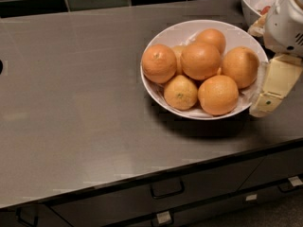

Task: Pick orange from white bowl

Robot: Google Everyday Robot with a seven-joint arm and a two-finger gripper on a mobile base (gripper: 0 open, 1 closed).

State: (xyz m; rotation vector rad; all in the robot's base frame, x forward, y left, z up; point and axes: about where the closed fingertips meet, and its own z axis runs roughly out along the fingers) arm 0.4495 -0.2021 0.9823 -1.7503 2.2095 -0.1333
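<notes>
White bowl (173, 33) of oranges (159, 63) near right edge of counter (71, 103), large smooth orange (200, 60) central, gripper (273, 86) beside bowl's right rim, fully open
</notes>
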